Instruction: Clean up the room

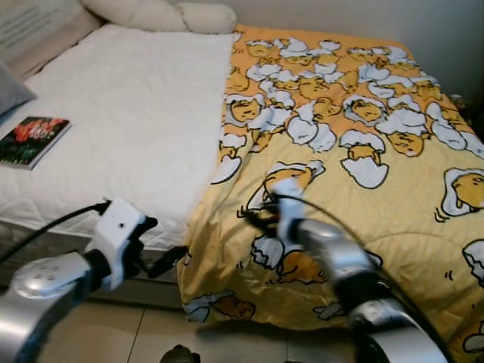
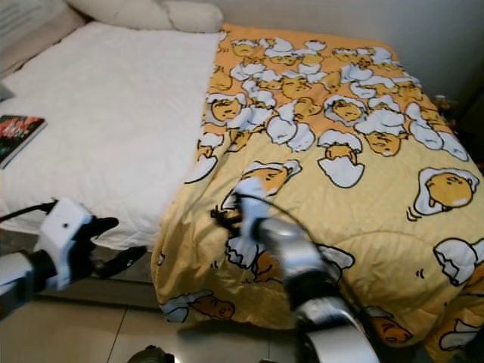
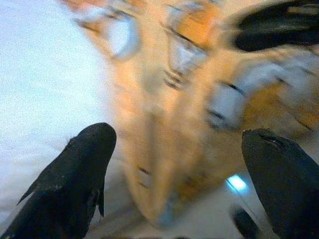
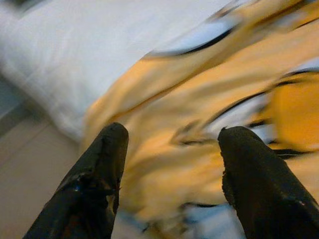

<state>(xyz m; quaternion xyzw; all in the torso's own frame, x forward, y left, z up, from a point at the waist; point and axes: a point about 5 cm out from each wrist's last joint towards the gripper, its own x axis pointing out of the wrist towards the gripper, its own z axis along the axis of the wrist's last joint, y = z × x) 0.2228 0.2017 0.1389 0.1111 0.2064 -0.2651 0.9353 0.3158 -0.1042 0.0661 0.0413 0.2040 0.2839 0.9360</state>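
A yellow blanket [image 1: 355, 151] printed with egg cartoons covers the right half of the bed and hangs over its front edge. The left half shows bare white sheet [image 1: 128, 113]. My right gripper [image 1: 255, 218] hovers open just above the blanket's lower left part, near its folded edge; blurred blanket [image 4: 199, 99] lies ahead of its fingers. My left gripper [image 1: 168, 240] is open and low in front of the bed's edge, pointing at the blanket's hanging corner [image 3: 164, 164]. Neither holds anything.
A dark book [image 1: 32, 140] lies on the sheet at the bed's left side. Pale pillows [image 1: 174, 15] sit at the head, with a grey cushion [image 1: 11, 91] at far left. Tiled floor [image 1: 113, 333] runs along the bed front, with a small dark object [image 1: 178, 354] on it.
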